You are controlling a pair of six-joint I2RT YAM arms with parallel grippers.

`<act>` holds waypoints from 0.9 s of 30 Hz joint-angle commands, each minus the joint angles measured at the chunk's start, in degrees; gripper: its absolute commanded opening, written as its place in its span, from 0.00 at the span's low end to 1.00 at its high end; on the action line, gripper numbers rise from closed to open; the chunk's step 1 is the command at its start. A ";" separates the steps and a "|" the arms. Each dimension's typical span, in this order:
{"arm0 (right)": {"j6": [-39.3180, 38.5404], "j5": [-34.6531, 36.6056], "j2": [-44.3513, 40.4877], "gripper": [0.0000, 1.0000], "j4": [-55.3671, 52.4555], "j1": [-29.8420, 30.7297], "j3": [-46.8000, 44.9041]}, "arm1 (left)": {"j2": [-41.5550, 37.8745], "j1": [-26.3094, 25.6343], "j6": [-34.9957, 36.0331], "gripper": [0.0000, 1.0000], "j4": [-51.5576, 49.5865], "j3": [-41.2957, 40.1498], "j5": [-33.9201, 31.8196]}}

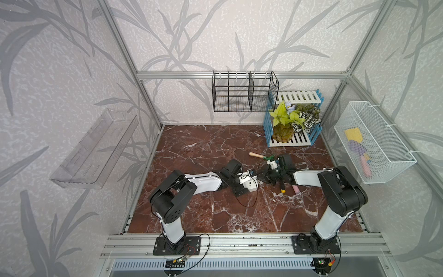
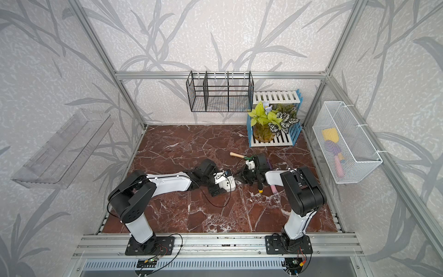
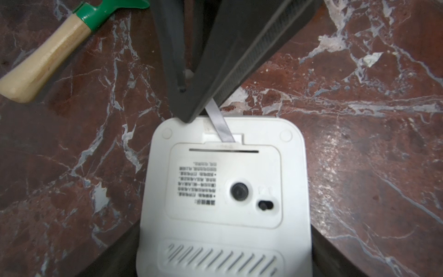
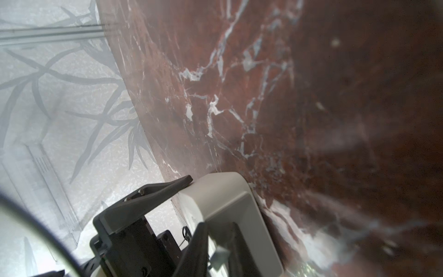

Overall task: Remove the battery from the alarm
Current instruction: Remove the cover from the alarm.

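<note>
Alarm (image 3: 294,191), likely light, rigid, slippery plastic, back showing, its 2 sides clamped by left gripper (image 3: 225,223); right gripper (image 3: 201,110) pinches grey ribbon (image 3: 221,124); battery hidden.

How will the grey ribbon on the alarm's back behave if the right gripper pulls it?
The grey ribbon looks thin and flat, probably floppy: it pulls taut, never pushes. The right gripper pinches it at the very tip, so it may slip. The alarm, small white plastic, is probably light and might follow unless the left gripper holds firm.
</note>
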 commanded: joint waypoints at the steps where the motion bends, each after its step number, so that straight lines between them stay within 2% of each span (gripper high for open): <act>1: -0.09 1.05 -0.11 0.01 1.42 0.09 -0.33 | 0.49 -0.10 -1.88 0.68 0.62 -1.27 2.72; 6: -0.35 1.19 -2.54 0.00 2.39 -0.10 -1.34 | 1.02 -0.06 -1.87 0.63 0.37 -0.98 2.76; 12: 2.40 -0.04 -9.05 0.00 9.03 -0.01 -4.34 | 2.25 -0.14 -1.71 0.61 -0.41 -0.23 3.13; 16: 2.04 0.59 -11.15 0.00 8.95 -0.01 -5.33 | 2.46 -0.15 -1.38 0.60 -0.59 -0.35 3.91; 20: 0.56 2.64 -12.32 0.00 5.01 -0.21 -5.34 | 2.44 -0.19 -1.15 0.60 -0.70 -0.44 4.16; 23: -5.64 6.42 -12.92 0.00 -9.74 -0.30 -2.15 | 1.16 -0.18 -1.07 0.61 0.03 -1.48 4.28; 27: -8.80 8.63 -15.36 0.28 -14.20 -0.53 -2.28 | -0.53 -0.27 -0.99 0.62 1.01 -2.78 4.14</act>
